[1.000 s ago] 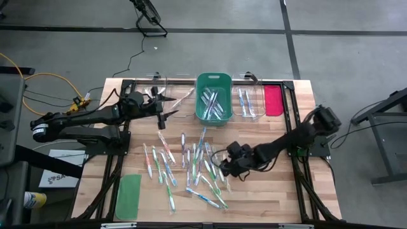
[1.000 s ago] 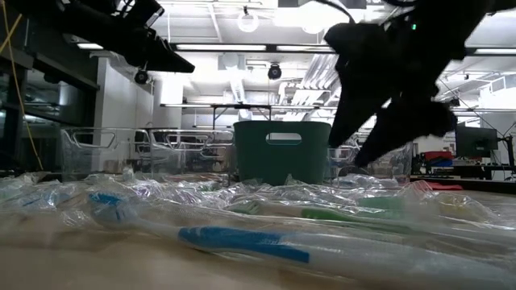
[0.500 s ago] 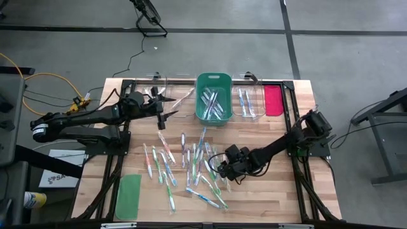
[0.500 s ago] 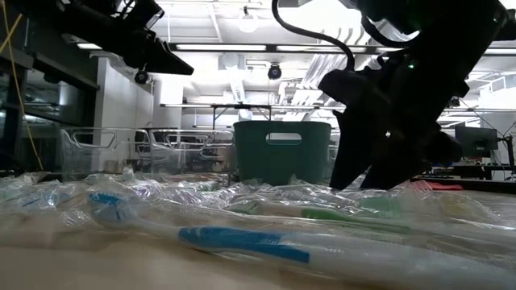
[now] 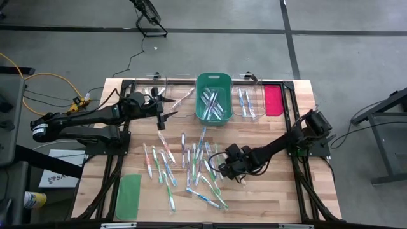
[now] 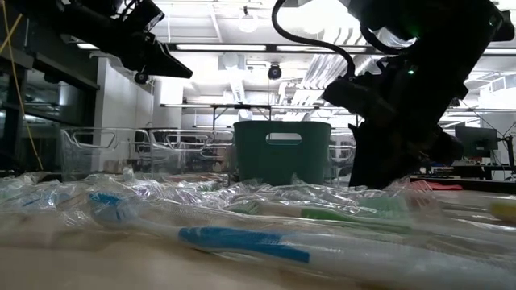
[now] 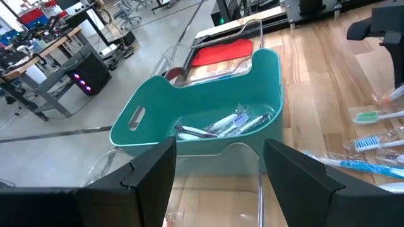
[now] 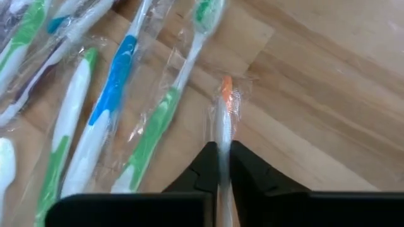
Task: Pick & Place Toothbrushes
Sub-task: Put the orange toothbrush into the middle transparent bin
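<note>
Toothbrushes (image 5: pixel 184 162) lay scattered in clear wrappers across the middle of the wooden table (image 5: pixel 267 197) in the high view, most with green or blue accents; individual colours were hard to tell from above. At the lower left of that frame sat a flat green lid (image 5: pixel 128 196), partly cut off by the table frame. Toward the upper left, the left gripper (image 5: pixel 163 112) hung above the table with its fingers partly open and nothing between them; its wrist view looked down on a clear bin (image 7: pixel 214 183), whose near wall was partly hidden by the fingers. At upper centre stood the green bin (image 5: pixel 213 97) holding several wrapped brushes, with a second clear bin (image 5: pixel 248 102) of brushes just beside it on the right and a flat red-pink lid (image 5: pixel 272 99) at the upper right. Right of centre, the right gripper (image 5: pixel 223 170) was down at the right edge of the scatter, its body hiding the brushes beneath it. In the right wrist view its fingers (image 8: pixel 203 165) were clamped on one orange-tipped toothbrush (image 8: pixel 225 107), whose handle vanished between them. In the low view the foreground brushes were blurred, and the right arm showed only as a dark silhouette.
</note>
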`<act>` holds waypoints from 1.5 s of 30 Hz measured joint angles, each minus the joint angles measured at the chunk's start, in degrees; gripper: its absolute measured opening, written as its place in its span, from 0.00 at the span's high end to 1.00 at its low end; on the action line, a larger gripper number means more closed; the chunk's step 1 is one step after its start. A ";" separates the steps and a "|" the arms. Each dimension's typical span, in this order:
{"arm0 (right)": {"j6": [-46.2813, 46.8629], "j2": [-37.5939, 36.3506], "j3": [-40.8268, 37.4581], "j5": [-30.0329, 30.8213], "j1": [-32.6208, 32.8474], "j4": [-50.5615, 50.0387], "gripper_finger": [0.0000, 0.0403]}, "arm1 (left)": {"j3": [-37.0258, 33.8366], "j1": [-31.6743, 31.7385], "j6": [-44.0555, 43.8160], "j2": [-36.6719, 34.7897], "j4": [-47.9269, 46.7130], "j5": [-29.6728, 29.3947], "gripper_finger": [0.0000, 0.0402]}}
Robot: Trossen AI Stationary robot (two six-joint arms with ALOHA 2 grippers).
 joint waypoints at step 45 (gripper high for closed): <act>-34.23 -11.54 0.00 -20.58 -27.74 38.36 0.97 | 0.00 -9.17 22.99 9.53 18.45 13.63 0.42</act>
